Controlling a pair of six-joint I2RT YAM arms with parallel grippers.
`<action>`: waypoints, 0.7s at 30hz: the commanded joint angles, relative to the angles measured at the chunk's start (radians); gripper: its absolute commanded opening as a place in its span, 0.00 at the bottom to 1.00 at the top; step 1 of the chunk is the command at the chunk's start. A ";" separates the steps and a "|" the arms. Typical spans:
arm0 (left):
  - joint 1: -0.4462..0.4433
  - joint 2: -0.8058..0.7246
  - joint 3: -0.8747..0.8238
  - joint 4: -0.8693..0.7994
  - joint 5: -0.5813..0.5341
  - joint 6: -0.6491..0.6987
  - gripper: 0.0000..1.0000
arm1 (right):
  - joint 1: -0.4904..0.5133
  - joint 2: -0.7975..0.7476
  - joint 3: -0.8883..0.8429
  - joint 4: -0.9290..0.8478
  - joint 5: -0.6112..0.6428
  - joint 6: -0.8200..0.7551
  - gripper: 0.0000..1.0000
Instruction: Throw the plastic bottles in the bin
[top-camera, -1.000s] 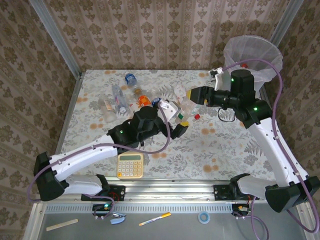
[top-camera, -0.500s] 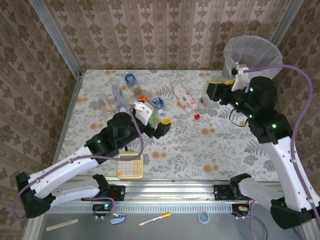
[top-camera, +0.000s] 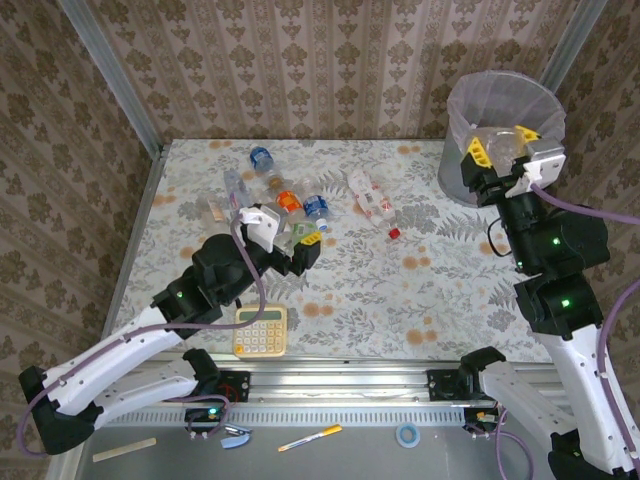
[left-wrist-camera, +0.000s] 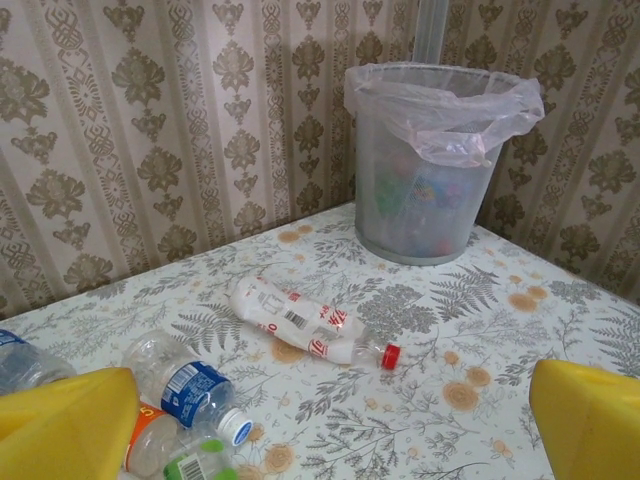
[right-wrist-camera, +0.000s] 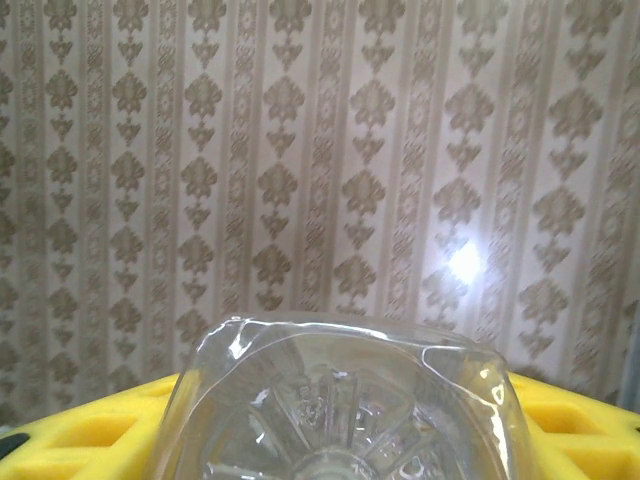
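Over the bin (top-camera: 453, 176), right claw (top-camera: 502, 142) grips a clear bottle (right-wrist-camera: 340, 400); left claw (left-wrist-camera: 325, 408) gapes empty above bottles (left-wrist-camera: 190, 385).

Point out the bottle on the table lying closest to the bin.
The white, red-labelled bottle with the red cap, lying alone on its side; the others cluster farther left.

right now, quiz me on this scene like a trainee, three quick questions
1. True or false: the left arm's jaws are shut on a bottle.
2. The right arm's jaws grip: A) a clear plastic bottle B) a yellow calculator C) nothing.
3. What colour is the cap of the crushed clear bottle lying nearest the round grey lined bin?
Key: 1 false; 2 A; 3 red.
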 joint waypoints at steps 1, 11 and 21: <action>0.008 -0.014 -0.015 -0.010 -0.031 -0.023 1.00 | 0.000 0.001 0.029 0.148 0.048 -0.121 0.32; 0.030 -0.017 -0.016 -0.010 -0.018 -0.037 1.00 | -0.001 0.016 0.034 0.252 -0.021 -0.238 0.32; 0.055 -0.011 -0.025 -0.002 -0.007 -0.050 1.00 | -0.002 0.066 0.037 0.346 -0.056 -0.318 0.31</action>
